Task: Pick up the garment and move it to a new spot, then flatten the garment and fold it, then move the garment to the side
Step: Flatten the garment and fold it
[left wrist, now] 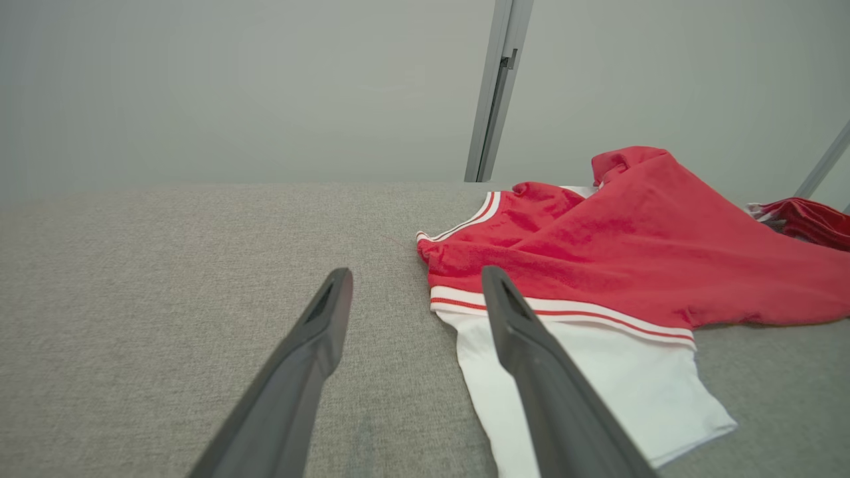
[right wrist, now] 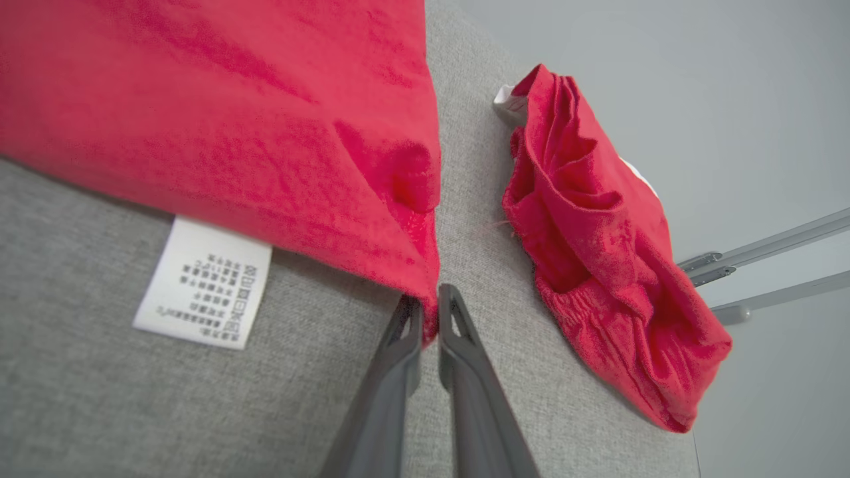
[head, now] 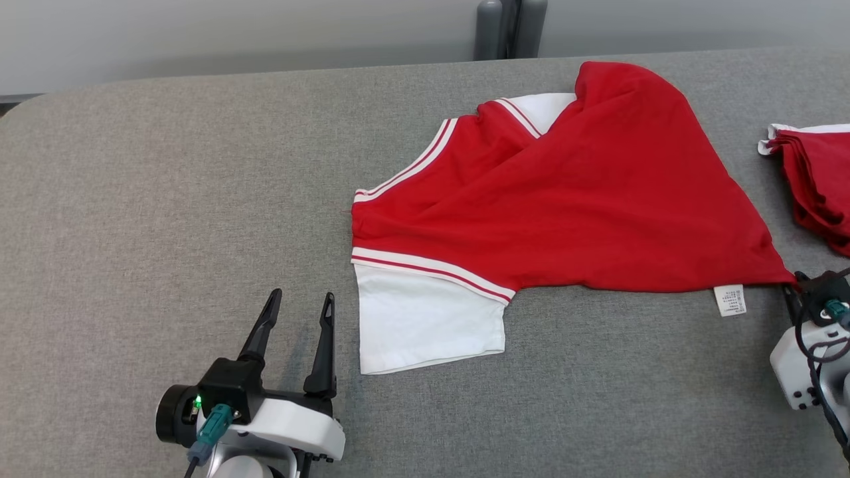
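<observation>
The garment (head: pixel 571 199) is a red shirt with white sleeves and red-and-white stripes, lying crumpled across the middle and right of the grey table (head: pixel 166 199). Its near white sleeve (head: pixel 425 325) lies flat toward me. My right gripper (right wrist: pixel 428 302) is shut on the garment's red corner (right wrist: pixel 415 265), beside a white care label (right wrist: pixel 202 292); in the head view that gripper (head: pixel 793 285) sits at the right edge. My left gripper (head: pixel 299 305) stands open on the near left, just left of the white sleeve (left wrist: pixel 597 392), with nothing between its fingers (left wrist: pixel 325 318).
A second red garment (head: pixel 820 179) lies bunched at the table's right edge, close to my right gripper; the right wrist view has this heap (right wrist: pixel 597 245) too. A grey post (head: pixel 508 26) stands behind the table. Bare table spreads to the left.
</observation>
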You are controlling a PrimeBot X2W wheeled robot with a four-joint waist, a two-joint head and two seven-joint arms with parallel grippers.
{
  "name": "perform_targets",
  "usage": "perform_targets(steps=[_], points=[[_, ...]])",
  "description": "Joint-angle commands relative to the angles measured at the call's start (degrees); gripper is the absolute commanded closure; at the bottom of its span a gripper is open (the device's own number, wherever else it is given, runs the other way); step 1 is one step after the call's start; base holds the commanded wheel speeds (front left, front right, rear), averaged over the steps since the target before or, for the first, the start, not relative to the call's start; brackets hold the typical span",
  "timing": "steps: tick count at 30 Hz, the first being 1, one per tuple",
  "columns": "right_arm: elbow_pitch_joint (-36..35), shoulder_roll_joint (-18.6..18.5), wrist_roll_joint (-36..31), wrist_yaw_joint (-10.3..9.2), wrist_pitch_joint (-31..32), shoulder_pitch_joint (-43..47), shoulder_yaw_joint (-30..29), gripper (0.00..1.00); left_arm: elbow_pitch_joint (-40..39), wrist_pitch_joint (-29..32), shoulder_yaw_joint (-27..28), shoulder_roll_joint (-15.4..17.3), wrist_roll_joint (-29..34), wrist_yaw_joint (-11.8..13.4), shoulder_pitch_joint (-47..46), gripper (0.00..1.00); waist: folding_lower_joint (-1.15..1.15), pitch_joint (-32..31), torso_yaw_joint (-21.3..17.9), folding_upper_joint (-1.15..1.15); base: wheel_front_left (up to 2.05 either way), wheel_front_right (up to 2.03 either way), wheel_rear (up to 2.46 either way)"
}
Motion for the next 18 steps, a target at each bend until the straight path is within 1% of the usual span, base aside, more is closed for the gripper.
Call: perform_targets(steps=[1,5,8,13,16,17,18], points=[[-1.09,0.29,-0.66,-0.01,-0.27,1.97,-1.34,0.0,0.07,0.0,0.41,0.25,0.1,0.14,-0.25,0.0,0.0,-0.34,-0.33,0.0,0.0,0.0,0.0],[-3.85,1.81,-0.24,-0.01,-0.26,5.82,-4.61,0.0,0.26,0.0,0.9,0.26,0.16,0.17,0.33,0.0,0.0,-1.16,-1.15,0.0,0.0,0.0,0.0],[-7.31,2.73,0.82,-0.01,-0.27,8.47,-7.71,0.0,0.46,0.0,1.37,0.25,0.2,0.07,0.62,0.0,0.0,-1.87,-2.12,0.0,0.0,0.0,0.0],[-15.57,5.27,5.0,-0.01,-0.26,11.98,-12.56,0.0,1.83,0.0,1.53,0.3,0.55,-0.91,-0.37,0.0,0.0,-3.07,-4.07,0.0,0.0,0.0,0.0],[-20.47,6.33,7.3,-0.01,-0.27,13.57,-13.92,0.0,4.02,0.0,1.18,0.31,-0.01,-1.65,-1.82,0.0,0.0,-3.63,-5.11,0.0,0.0,0.0,0.0],[-20.47,6.33,7.3,-0.01,-0.27,13.57,-13.92,0.0,4.02,0.0,1.18,0.31,-0.01,-1.65,-1.82,0.0,0.0,-3.63,-5.11,0.0,0.0,0.0,0.0],[-23.27,6.6,8.6,-0.01,-0.27,14.36,-14.63,0.0,6.66,0.2,0.72,0.31,-0.77,-2.18,-2.92,0.0,0.0,-3.82,-5.65,0.0,0.0,0.0,0.0]])
